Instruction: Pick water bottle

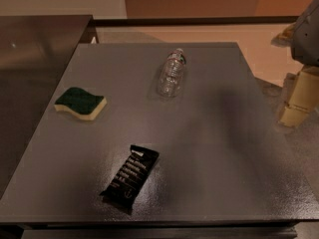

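Grey table (209, 148) in a dim room, tan floor (199, 34) past the far edge, darker shiny counter (35, 59) adjoining on the left. One container: bottle (172, 73), clear ribbed plastic, lying on its side at far centre of the table, pale cap toward the far edge; contents not discernible. Set close to the far edge, well in from the others, open tabletop all round it. One sponge (80, 103), green over yellow, flat near the left edge, well apart from the bottle. One black bar (130, 178), diagonal, near the front edge, well apart from both. Widest open stretch across the right half of the table. One gripper (297, 101), pale, beyond the table's right edge, hanging below the grey arm (308, 31) at upper right, well apart from the bottle, touching none of the three items; fully open.
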